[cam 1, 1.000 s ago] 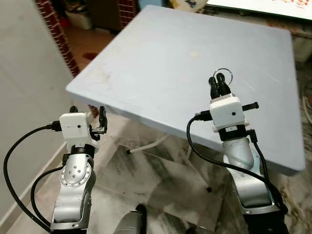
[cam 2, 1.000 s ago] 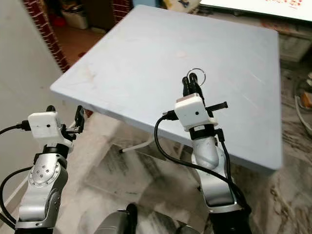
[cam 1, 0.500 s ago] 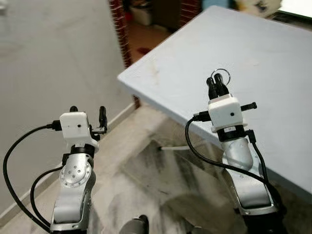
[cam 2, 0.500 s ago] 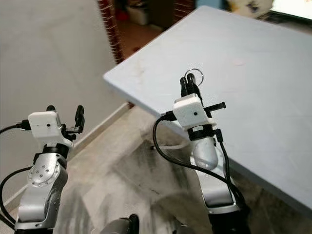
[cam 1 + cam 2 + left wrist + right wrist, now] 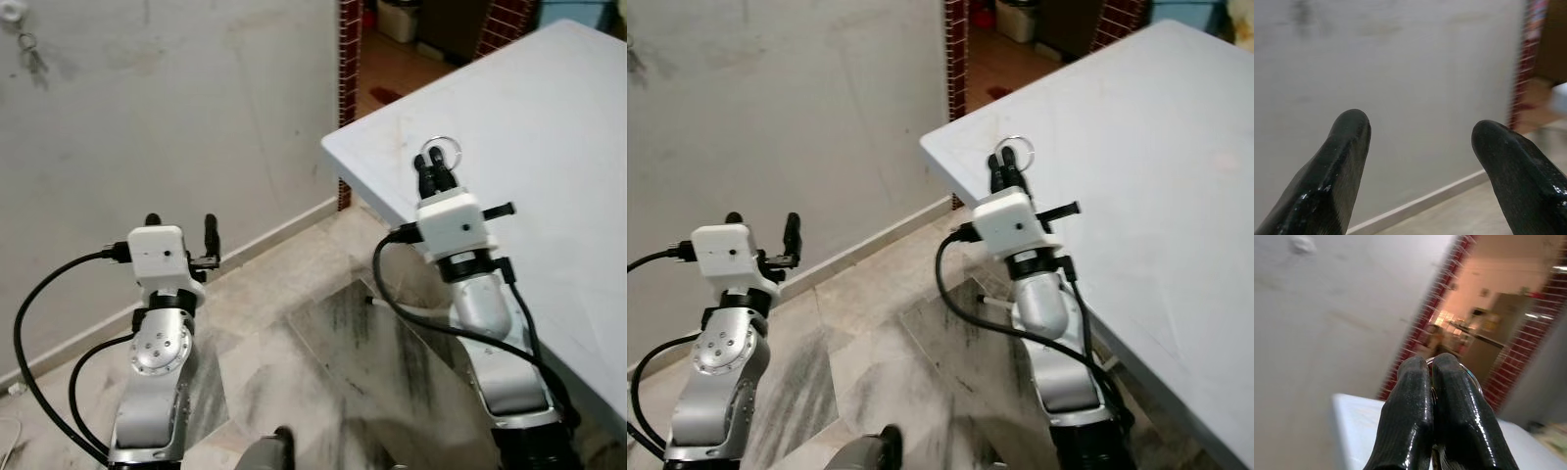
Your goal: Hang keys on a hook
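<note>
Gripping key ring [image 5: 443, 153]: right tool [image 5: 435, 172]; left tool [image 5: 179, 223] agape.

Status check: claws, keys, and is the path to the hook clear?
Right claw shut on key ring, held up over table corner. Left claw open, idle. Hook high on wall, already holding keys; nothing between.

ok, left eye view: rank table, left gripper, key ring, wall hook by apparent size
1. table
2. left gripper
3. key ring and wall hook: both tiny, look alike; the hook is farther away, so no ranking.
</note>
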`<state>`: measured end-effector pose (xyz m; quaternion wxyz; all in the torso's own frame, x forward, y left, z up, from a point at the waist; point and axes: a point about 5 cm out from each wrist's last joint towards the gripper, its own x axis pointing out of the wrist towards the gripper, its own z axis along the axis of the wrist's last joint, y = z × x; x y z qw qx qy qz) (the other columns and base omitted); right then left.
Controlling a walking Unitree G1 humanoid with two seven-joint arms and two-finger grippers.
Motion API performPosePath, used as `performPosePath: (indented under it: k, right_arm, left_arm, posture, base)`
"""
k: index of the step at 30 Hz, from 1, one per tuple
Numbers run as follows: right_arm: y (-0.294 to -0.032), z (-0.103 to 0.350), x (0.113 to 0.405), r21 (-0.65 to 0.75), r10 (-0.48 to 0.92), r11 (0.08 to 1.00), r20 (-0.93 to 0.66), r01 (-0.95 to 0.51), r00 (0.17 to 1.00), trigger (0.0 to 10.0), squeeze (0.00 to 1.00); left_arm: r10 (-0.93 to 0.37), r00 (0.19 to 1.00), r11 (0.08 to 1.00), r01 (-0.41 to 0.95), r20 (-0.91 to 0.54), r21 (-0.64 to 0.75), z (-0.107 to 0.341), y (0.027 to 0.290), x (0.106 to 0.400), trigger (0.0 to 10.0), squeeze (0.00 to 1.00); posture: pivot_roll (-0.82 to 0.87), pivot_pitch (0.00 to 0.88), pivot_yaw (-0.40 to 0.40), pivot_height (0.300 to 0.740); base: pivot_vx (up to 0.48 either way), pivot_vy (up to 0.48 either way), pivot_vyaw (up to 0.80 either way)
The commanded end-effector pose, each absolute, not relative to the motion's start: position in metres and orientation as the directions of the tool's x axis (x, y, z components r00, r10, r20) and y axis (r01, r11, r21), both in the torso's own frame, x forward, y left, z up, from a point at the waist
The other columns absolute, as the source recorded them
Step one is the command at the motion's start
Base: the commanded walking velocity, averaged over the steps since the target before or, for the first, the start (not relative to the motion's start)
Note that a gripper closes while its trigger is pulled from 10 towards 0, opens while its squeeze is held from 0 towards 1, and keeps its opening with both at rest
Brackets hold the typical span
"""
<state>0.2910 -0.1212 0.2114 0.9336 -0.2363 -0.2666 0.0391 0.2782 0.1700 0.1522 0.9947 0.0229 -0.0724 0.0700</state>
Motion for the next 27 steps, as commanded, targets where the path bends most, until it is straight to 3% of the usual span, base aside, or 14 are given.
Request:
performPosePath:
  k: [1,20,23,25,27]
  right_arm:
    - [-0.116,0.214,0.290,-0.464,0.227,0.885,0.486,0.029,0.844,10.0,0.00]
    - [-0.115,0.217,0.291,-0.459,0.230,0.888,0.492,0.026,0.839,10.0,0.00]
    - [-0.115,0.219,0.291,-0.447,0.222,0.894,0.506,0.033,0.833,10.0,0.00]
    - [-0.115,0.221,0.291,-0.438,0.215,0.898,0.514,0.038,0.830,10.0,0.00]
    - [-0.117,0.223,0.292,-0.420,0.204,0.907,0.524,0.041,0.827,10.0,0.00]
  left_arm:
    - [0.167,0.975,0.984,-0.175,0.147,0.042,0.152,0.175,0.276,10.0,0.00]
    - [0.164,0.976,0.985,-0.171,0.143,0.037,0.151,0.172,0.278,10.0,0.00]
    - [0.162,0.977,0.985,-0.168,0.137,0.033,0.150,0.173,0.278,10.0,0.00]
    - [0.143,0.981,0.989,-0.147,0.134,0.024,0.149,0.171,0.279,10.0,0.00]
    - [0.011,0.993,1.000,-0.008,0.114,-0.027,0.149,0.156,0.281,10.0,0.00]
  posture:
    - [-0.03,0.174,0.053,0.740]
    - [-0.03,0.171,0.052,0.740]
    - [-0.03,0.172,0.053,0.740]
    - [-0.03,0.171,0.053,0.740]
    - [-0.03,0.167,0.048,0.740]
  base:
    - [0.000,0.000,0.80]
    - [0.000,0.000,0.80]
    - [0.000,0.000,0.00]
    - [0.000,0.000,0.00]
    - [0.000,0.000,0.00]
